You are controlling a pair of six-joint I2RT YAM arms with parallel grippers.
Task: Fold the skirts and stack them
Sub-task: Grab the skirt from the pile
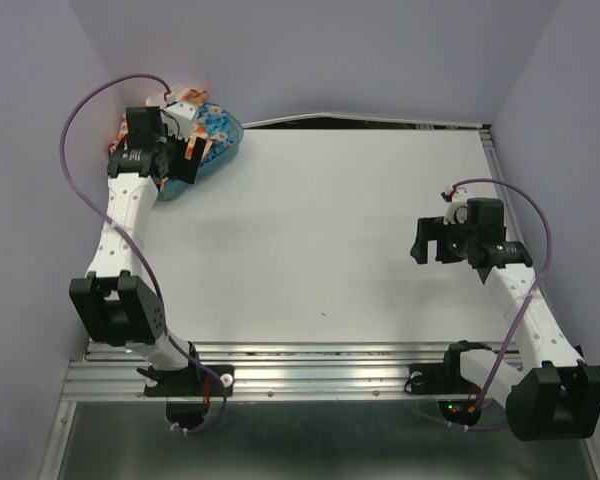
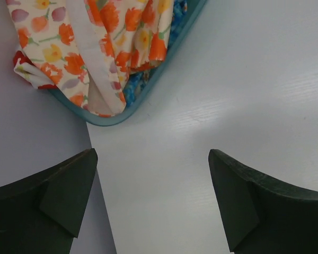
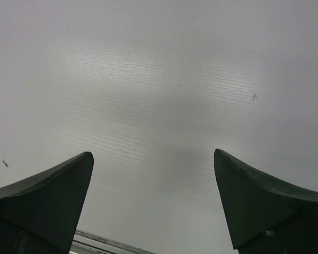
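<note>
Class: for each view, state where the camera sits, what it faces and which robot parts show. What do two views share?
Top external: above, behind the robot, looking down on the table; left arm and right arm show.
Left wrist: on the left arm, facing the basket and cream-yellow skirt; left gripper open.
Right wrist: facing table only; right gripper open.
Shared: top and left wrist show the basket.

skirts (image 2: 98, 39) x2, basket (image 2: 114, 120) x1

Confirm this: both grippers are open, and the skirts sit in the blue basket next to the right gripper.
Wrong on one point: the blue basket holding the skirts is next to the left gripper, not the right gripper, as the top view shows. Both grippers are open.
</note>
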